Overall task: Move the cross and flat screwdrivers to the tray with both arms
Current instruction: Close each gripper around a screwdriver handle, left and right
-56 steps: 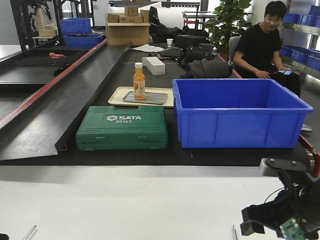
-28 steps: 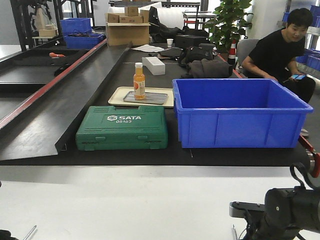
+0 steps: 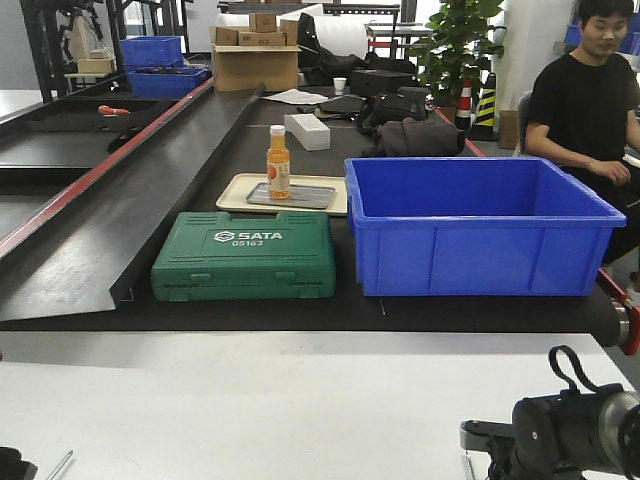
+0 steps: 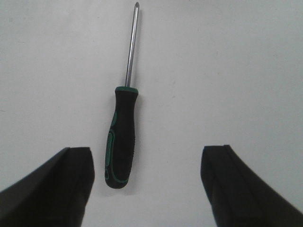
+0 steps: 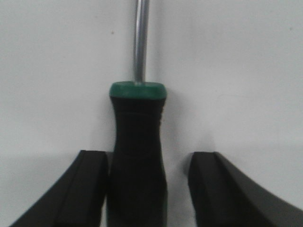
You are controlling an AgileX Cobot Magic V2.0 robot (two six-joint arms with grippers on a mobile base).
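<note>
Left claw (image 4: 147,152): spread wide, gripping nothing, hanging over the white surface (image 4: 227,71). The cross screwdriver (image 4: 121,137) lies flat between its fingers (image 4: 57,189), nearer the picture-left one and touching neither. Its tip points away from the cam.

Right claw (image 5: 147,158): also released, but much closer in. The 2nd screwdriver (image 5: 137,156) has its handle right in the gap. The picture-left pad is just beside it, maybe brushing it, can't tell, and there's a clear gap on the other side. The tip is out of shot, so "flat" is only my guess by elimination.

Out to the front cam: the right arm (image 3: 565,450) is low at the near edge of the surface. The tray (image 3: 312,199) is well apart from all this, way back, sitting on a beige tray (image 3: 232,192) w/ an orange bottle (image 3: 278,160) standing on it. A green tool case (image 3: 245,258) and a blue bin (image 3: 480,225) lie between.

Score so far: 0 of 2 delivered, both tools on the surface, neither gripped. Left to do, as I read it: squeeze, lift, carry, drop, x2. The right looks about ready to clench; the left prob. needs to centre on the handle 1st.
</note>
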